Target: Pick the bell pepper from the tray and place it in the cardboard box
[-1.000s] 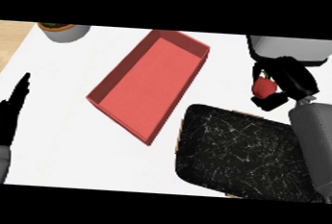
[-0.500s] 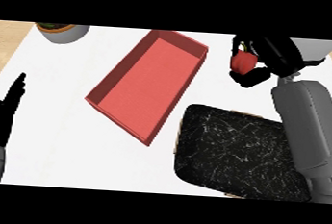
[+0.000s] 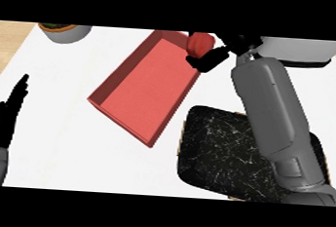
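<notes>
Leftward swings the right arm along the top of the frame, and the pepper [image 3: 200,43] goes with it, clear of the black tray [image 3: 223,150] at lower right and now over the upper-right corner of the red box [image 3: 145,92]. The right hand [image 3: 212,59] has its dark fingers curled round the pepper. The box runs long from upper right to lower left, so its open floor lies down-left of the fingers; a touch further that way looks wise before release. The left hand [image 3: 3,120] rests open at the left edge, well apart.
</notes>
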`<control>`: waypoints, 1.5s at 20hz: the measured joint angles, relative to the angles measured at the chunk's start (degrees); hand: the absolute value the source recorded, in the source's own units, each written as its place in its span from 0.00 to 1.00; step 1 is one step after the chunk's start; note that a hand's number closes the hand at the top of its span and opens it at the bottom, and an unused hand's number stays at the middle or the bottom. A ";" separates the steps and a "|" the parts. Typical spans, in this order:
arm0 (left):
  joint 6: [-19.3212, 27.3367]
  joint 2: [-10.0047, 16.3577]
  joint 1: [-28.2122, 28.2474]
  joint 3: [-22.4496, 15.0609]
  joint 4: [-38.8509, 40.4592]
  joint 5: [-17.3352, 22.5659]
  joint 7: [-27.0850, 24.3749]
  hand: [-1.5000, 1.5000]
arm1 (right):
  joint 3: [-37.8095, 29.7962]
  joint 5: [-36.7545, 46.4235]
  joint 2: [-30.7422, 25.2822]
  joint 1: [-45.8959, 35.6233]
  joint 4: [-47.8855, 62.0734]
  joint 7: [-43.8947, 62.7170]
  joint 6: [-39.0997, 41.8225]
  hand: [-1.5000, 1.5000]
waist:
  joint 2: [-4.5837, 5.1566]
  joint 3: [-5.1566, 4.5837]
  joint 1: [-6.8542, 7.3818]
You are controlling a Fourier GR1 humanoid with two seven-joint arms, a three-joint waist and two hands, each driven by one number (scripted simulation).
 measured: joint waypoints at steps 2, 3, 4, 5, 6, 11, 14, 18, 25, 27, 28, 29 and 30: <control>0.30 -0.82 0.79 -0.42 -0.76 -0.26 -0.13 0.50 | 0.24 -1.46 1.44 -2.42 2.37 2.49 -0.52 1.00 | 0.00 0.00 0.24; 0.56 -1.21 0.60 -0.60 -0.84 -0.49 0.17 0.50 | -0.32 -1.91 1.95 -4.01 3.91 3.49 -0.49 1.00 | 0.04 0.00 0.27; 0.31 -1.19 0.64 -0.73 -1.22 -0.50 0.16 0.50 | -0.28 -2.97 2.33 -5.70 5.68 4.81 -0.90 1.00 | 0.08 0.00 0.52; 0.04 -0.93 0.85 -0.47 -1.48 -0.38 0.17 0.50 | -0.55 -3.54 2.65 -6.32 7.48 4.83 -1.48 1.00 | 0.09 -0.01 0.58; -0.28 -0.69 0.28 -0.39 -1.42 -0.32 0.34 0.50 | -0.62 -4.37 2.88 -7.88 9.86 5.39 -2.19 1.00 | 0.22 -0.01 0.86; -0.61 -1.18 -1.50 -1.16 -1.23 -0.93 1.02 0.50 | 1.66 -9.54 3.52 -13.69 20.75 6.24 -7.53 1.00 | 0.60 -0.02 2.29; -0.69 -1.67 -1.93 -1.83 -1.78 -1.30 1.20 0.50 | 2.72 -11.49 3.67 -16.64 26.64 6.11 -10.74 1.00 | 0.90 -0.03 3.27; -1.13 -1.53 -3.37 -2.25 -1.34 -1.72 1.21 0.50 | 5.01 -12.71 3.75 -19.56 32.81 7.12 -14.65 1.00 | 1.36 -0.08 4.63; -0.95 -2.84 -5.34 -3.73 -0.42 -2.73 1.01 0.50 | 5.43 -17.05 3.79 -20.81 40.34 10.48 -17.71 0.00 | 2.01 -0.10 6.73; -1.23 -2.73 -6.06 -3.69 -0.18 -2.64 0.99 0.50 | 5.16 -18.52 3.79 -20.91 41.73 10.57 -17.39 0.00 | 2.14 -0.09 7.14; -1.19 -2.93 -6.37 -3.85 -0.37 -2.69 1.26 0.50 | 4.94 -19.13 3.79 -20.75 42.25 10.18 -17.48 0.00 | 2.21 -0.08 7.32; -1.33 -2.86 -6.31 -3.81 -0.53 -2.64 1.51 0.50 | 4.77 -19.63 3.80 -20.60 42.62 9.49 -17.49 0.00 | 2.22 -0.06 7.31; -1.25 -2.94 -6.30 -3.87 -0.42 -2.74 1.35 0.50 | 4.59 -20.23 3.79 -20.58 42.87 8.89 -17.63 0.00 | 2.25 -0.06 7.40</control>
